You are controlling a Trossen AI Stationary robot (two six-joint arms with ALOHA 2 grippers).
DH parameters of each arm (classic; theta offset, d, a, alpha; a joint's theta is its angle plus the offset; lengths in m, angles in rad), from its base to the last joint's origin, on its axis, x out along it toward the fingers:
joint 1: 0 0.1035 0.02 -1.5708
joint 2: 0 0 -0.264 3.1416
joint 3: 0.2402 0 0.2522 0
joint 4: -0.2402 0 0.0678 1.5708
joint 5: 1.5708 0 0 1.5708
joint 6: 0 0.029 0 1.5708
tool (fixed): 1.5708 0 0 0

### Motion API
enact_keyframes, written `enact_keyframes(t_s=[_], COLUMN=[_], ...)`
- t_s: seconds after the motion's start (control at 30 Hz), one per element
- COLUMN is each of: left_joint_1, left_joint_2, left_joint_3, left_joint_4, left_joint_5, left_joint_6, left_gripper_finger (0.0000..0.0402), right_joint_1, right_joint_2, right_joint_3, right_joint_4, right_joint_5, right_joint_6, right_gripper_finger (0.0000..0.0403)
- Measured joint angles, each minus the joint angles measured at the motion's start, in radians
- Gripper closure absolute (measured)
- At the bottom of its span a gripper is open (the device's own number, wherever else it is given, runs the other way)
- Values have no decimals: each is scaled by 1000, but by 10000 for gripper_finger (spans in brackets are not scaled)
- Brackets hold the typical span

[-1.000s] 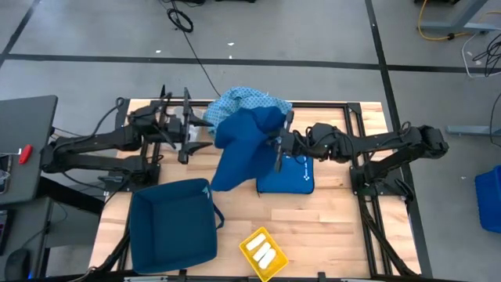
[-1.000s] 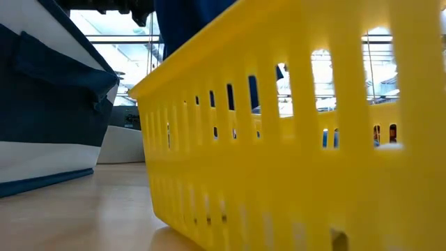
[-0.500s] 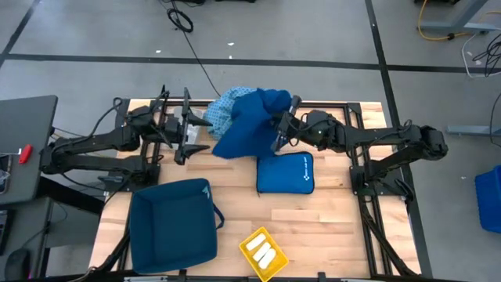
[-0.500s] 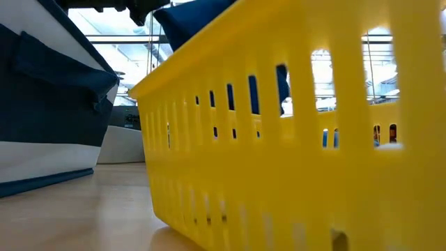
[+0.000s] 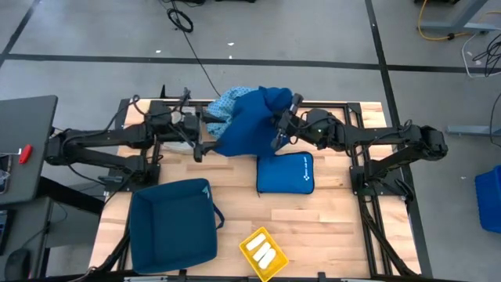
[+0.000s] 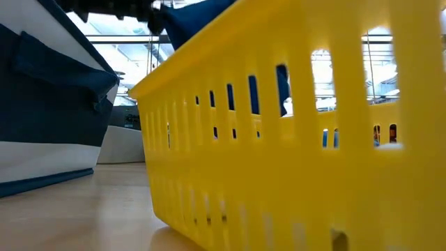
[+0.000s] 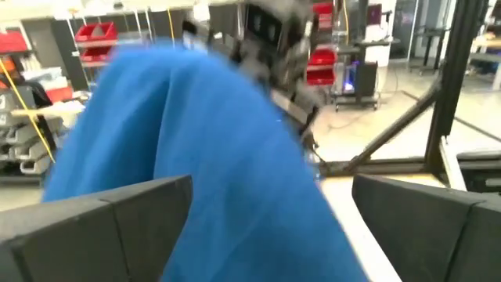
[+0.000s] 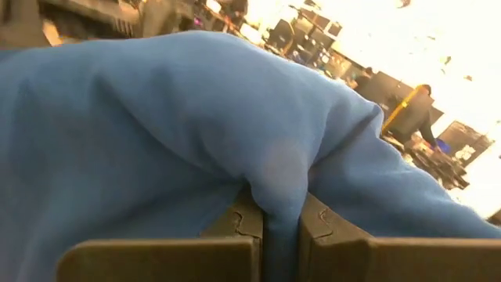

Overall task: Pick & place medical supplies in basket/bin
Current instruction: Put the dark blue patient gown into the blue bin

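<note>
The large cloth (image 5: 246, 125), plain blue, with a separate light blue cloth with fine dots behind it, hangs bunched over the table's far middle. My right gripper (image 5: 279, 131) reaches in level from the right and is shut on it. My left gripper (image 5: 201, 146) stands open at the cloth's left edge. In the left wrist view the cloth (image 7: 211, 157) fills the space between the two fingers (image 7: 117, 227). Small white packets (image 5: 262, 252) lie in the yellow basket (image 5: 252, 239) at the near edge. My right gripper pinches a fold of the blue cloth (image 8: 280, 176) between its two fingers, several layers bunched together. The fingers come level from the table's right side. The cloth drapes over the fingers and hangs slack toward the left. Whether my left gripper touches the cloth, I cannot tell.
A bright blue zip pouch (image 5: 286, 174) lies flat on the table just near of the right gripper. A dark blue fabric bin (image 5: 172, 223) stands at the near left. The yellow basket (image 6: 279, 139) fills the low view, with the bin (image 6: 49, 104) to its left.
My right gripper has swung toward the table's far edge with the cloth. The cloth's long hanging end, which reached down beside the pouch, has been drawn up into a bunch. My left gripper has moved toward the table's right, up to the cloth's left edge.
</note>
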Motion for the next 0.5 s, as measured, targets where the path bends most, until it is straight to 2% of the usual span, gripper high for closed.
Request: enact_keyframes(t_s=[0.23, 0.3, 0.4, 0.5], left_joint_1=[-15, -26, -35, -34], left_joint_2=[31, 67, 128, 184], left_joint_3=[95, 104, 123, 145], left_joint_4=[-117, -117, -117, -112], left_joint_5=[-50, -62, -133, -146], left_joint_6=[8, 7, 16, 24], left_gripper_finger=[44, 44, 44, 44], right_joint_1=[-2, -2, -2, -2], right_joint_2=[0, 0, 0, 0], right_joint_3=[0, 0, 0, 0], right_joint_4=[-26, -27, -22, -23], right_joint_5=[17, 17, 16, 14], right_joint_6=[-7, -7, -8, -8], right_gripper_finger=[384, 384, 384, 384])
